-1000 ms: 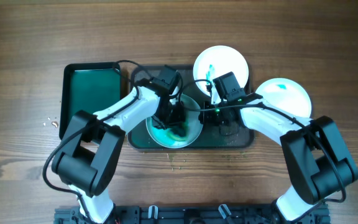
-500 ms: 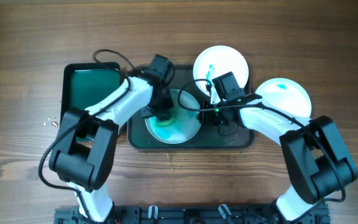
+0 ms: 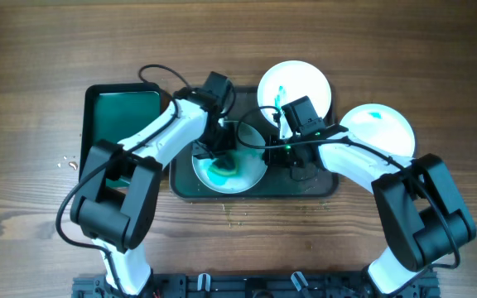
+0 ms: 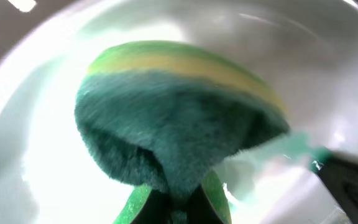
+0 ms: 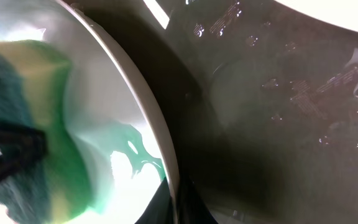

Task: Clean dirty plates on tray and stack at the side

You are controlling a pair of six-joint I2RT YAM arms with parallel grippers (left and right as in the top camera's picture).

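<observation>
A white plate (image 3: 240,165) smeared with green lies on the dark tray (image 3: 317,184) at the table's centre. My left gripper (image 3: 216,151) is shut on a green and yellow sponge (image 4: 173,124) pressed onto the plate's inside (image 4: 36,180). My right gripper (image 3: 273,152) is shut on the plate's right rim (image 5: 160,149), one finger on each side. The sponge (image 5: 23,124) also shows in the right wrist view. Two more white plates with green smears lie to the right, one (image 3: 301,83) on the tray's back edge and one (image 3: 383,128) beside it.
A second dark green tray (image 3: 122,116) stands at the left. Small crumbs (image 3: 66,164) lie on the wooden table left of it and in front of the centre tray. Cables run over both arms.
My left gripper with the sponge moved from the plate's middle to its back left, then slightly forward again. The right gripper stayed on the rim.
</observation>
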